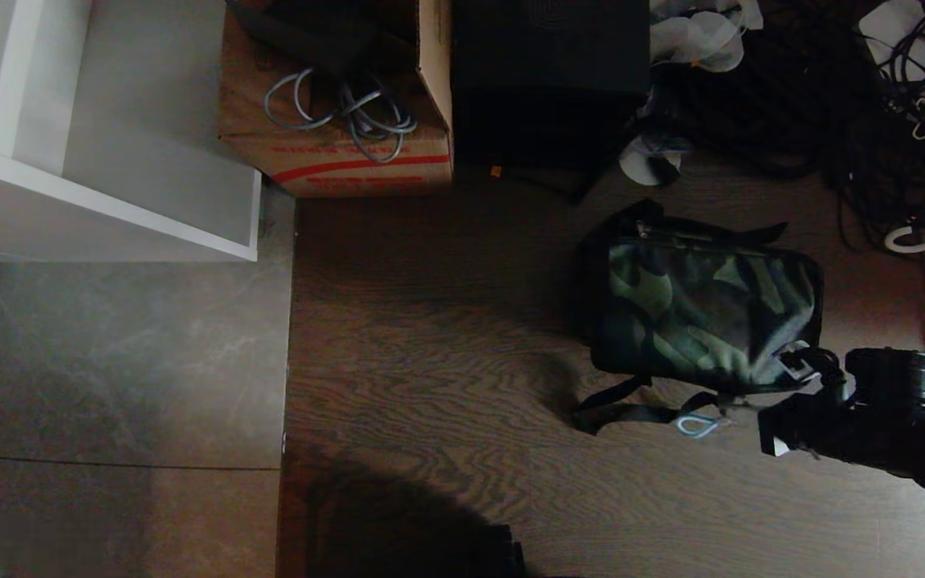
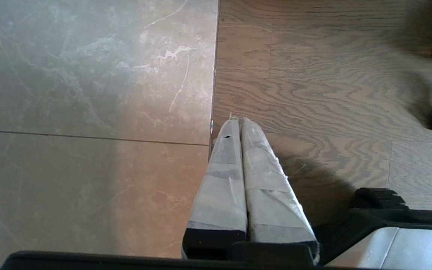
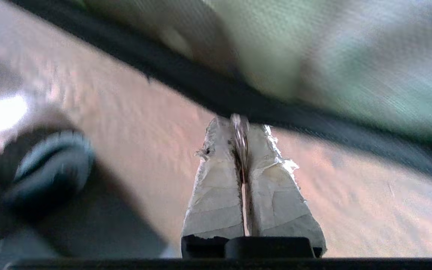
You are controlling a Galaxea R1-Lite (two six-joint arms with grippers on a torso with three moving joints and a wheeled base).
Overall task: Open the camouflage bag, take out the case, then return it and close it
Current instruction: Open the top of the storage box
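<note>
The camouflage bag (image 1: 703,313) lies shut on the wooden floor, green-and-dark top panel up, black straps trailing toward me. My right gripper (image 1: 797,363) is at the bag's near right corner. In the right wrist view the bag's edge (image 3: 313,56) fills the space just past the gripper (image 3: 241,125), whose taped fingers are shut on a small metal zipper pull (image 3: 240,137). The case is hidden. My left gripper (image 2: 240,120) is parked and shut on nothing, over the seam between tile and wood.
A cardboard box (image 1: 342,152) with grey cables and a plain black box (image 1: 551,72) stand behind the bag. Tangled black cables (image 1: 872,120) lie at the back right. A white shelf unit (image 1: 109,185) is at the left. A strap with a light-blue ring (image 1: 695,425) lies near the bag.
</note>
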